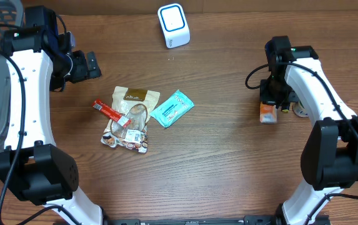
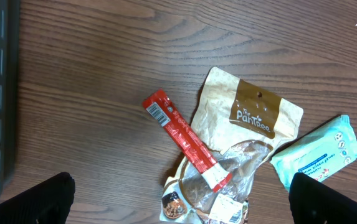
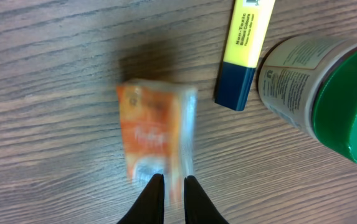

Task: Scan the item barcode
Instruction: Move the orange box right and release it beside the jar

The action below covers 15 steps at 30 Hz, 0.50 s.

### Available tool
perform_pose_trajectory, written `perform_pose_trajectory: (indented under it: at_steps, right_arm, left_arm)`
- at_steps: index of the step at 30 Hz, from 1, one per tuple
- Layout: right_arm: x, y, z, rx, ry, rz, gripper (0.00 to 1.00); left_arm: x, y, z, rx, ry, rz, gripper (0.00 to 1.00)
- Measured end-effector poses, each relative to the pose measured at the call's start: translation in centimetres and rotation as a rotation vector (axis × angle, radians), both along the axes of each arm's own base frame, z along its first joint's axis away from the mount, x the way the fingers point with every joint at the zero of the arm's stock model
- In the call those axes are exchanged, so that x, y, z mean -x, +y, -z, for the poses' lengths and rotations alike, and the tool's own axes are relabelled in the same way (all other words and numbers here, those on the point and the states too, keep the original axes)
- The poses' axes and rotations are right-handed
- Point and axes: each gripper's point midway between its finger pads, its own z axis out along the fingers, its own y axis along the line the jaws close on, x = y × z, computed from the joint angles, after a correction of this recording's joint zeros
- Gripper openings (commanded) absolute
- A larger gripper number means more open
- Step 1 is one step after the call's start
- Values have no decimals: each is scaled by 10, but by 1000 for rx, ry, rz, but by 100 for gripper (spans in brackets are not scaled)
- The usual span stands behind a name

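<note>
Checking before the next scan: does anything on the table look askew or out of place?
The red stick pack lies diagonally across the edge of the beige pouch, left of centre, overlapping it rather than lying apart. The orange packet at the right gripper is blurred, so its condition is unclear. Nothing looks spilled.

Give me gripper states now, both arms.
Left gripper: open, holding nothing.
Right gripper: jaws nearly together at the edge of the orange packet; cannot tell whether it grips it.
</note>
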Motion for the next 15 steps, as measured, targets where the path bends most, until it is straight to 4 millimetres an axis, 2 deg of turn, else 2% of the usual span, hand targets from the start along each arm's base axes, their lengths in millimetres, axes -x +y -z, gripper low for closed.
perform_pose_trajectory:
  at_steps: [2,3,9,15]
  right_arm:
    - [0,0,0,1,0,4,44]
    - [0,0,1,1,-1,9,45]
    - [-5,4,4,-31,-24,10,40]
    - [-7,31,9,-191,-31,8,32]
  left_arm:
    - [0,0,0,0,0,0,100]
    - [0,0,0,0,0,0,99]
    - [0,0,0,0,0,0,100]
    - [0,0,0,0,0,0,100]
